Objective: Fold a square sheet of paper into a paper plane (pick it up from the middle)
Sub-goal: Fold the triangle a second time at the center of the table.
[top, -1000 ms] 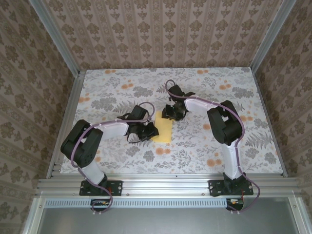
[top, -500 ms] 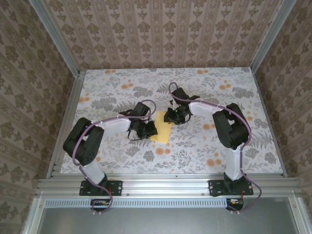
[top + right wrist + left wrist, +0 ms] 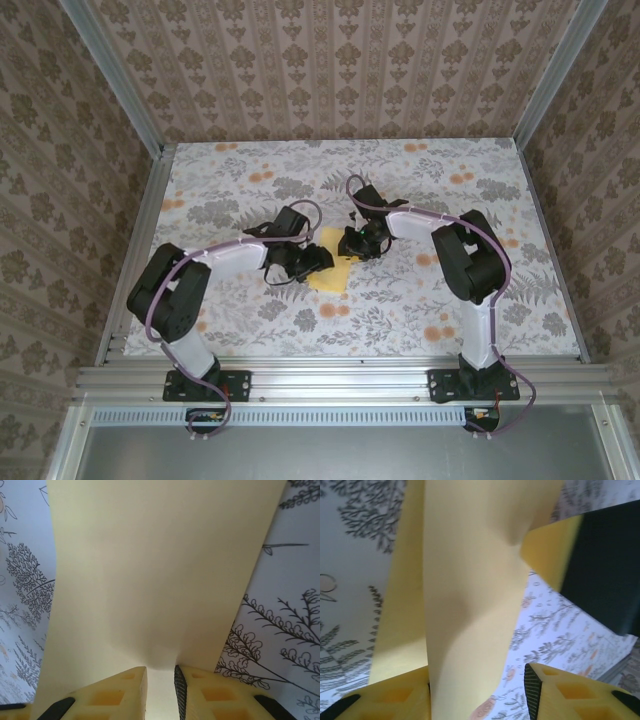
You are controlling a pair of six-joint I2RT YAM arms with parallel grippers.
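Paper runs lengthwise between our claws: the square sheet of paper (image 3: 165,570) lies straight ahead of our right gripper (image 3: 160,672), still closing on its near edge, while our left gripper (image 3: 477,672) gapes open around the far end.

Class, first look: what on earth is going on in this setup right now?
Two robot arms are working a square sheet of paper in the middle of the flower-print table. The right gripper is closing on the sheet, its fingers still apart. The left gripper stands open, with the curled sheet running between its fingers. Not a plane yet.
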